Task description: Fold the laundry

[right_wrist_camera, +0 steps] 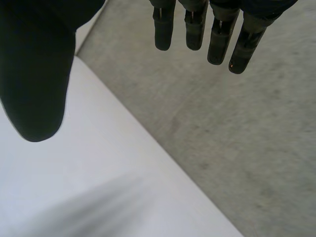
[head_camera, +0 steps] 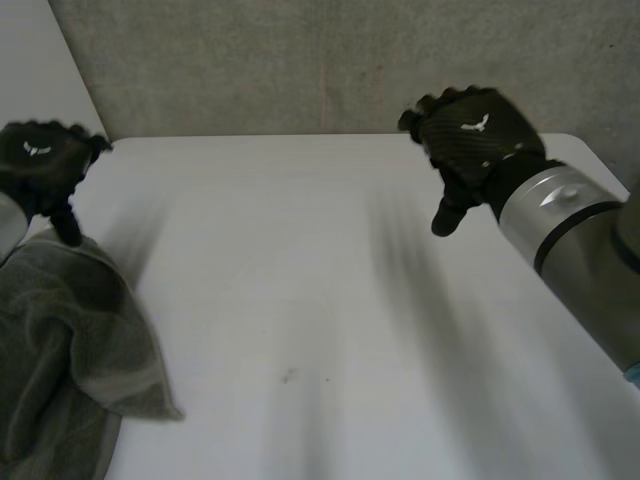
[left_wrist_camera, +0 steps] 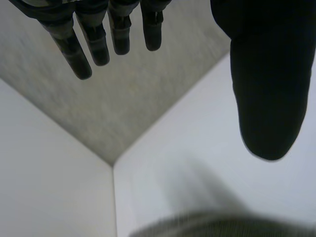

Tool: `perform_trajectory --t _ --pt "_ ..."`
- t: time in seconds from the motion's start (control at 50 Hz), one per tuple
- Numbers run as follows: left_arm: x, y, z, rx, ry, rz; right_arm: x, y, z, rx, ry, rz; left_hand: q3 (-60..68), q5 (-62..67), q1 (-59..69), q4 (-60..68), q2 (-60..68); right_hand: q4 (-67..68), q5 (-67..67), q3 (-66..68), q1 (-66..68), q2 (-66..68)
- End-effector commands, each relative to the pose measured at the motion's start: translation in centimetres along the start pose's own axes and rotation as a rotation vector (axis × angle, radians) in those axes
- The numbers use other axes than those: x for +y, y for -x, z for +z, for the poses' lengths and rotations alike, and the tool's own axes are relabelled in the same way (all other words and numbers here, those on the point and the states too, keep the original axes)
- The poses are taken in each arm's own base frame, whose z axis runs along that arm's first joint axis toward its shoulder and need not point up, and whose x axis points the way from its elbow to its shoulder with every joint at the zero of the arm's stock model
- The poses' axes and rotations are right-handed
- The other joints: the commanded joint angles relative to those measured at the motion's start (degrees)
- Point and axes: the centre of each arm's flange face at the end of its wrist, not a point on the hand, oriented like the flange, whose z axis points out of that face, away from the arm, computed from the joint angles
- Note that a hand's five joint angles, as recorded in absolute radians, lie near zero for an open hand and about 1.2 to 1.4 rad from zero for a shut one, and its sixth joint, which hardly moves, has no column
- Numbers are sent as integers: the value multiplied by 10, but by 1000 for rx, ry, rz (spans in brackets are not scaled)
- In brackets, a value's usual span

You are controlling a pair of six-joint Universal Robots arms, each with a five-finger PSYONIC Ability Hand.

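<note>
One towel (head_camera: 70,340), two hands and one white table (head_camera: 320,300). The towel is dull olive-green terry, rumpled into soft folds, with one loose corner pointing out toward the right hand's side. It lies just beneath the left hand (head_camera: 40,165), its long axis running from under that hand's thumb back toward the robot. The left hand hangs released, thumb apart from the fingers, grasping nothing. The right hand (head_camera: 470,135), well apart from the towel, is likewise released and empty.

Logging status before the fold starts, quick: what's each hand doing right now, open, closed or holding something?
Left hand: open, holding nothing, above the towel.
Right hand: open, holding nothing, above the table.
</note>
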Motion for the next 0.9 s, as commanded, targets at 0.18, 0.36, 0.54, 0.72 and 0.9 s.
perform_trajectory --t 0.18,0.36,0.54,0.72,0.9 --pt "133 42 64 139 243 22 35 20 19 -90 89 2 131 129 136 132 130 -34 -29 -20 -21 -31" --pt "136 46 63 134 237 96 35 20 19 -94 89 0 683 681 687 684 682 -34 -29 -20 -21 -31" --pt "43 2 53 190 -14 -74 34 20 19 -92 86 0 683 681 687 684 682 -34 -29 -20 -21 -31" --pt "-37 -60 32 242 -157 -275 29 14 20 -75 69 1 683 681 687 684 682 -34 -29 -20 -21 -31" --pt "-31 -76 30 227 -130 -162 28 13 20 -77 65 1 367 365 371 368 366 -34 -29 -20 -21 -31"
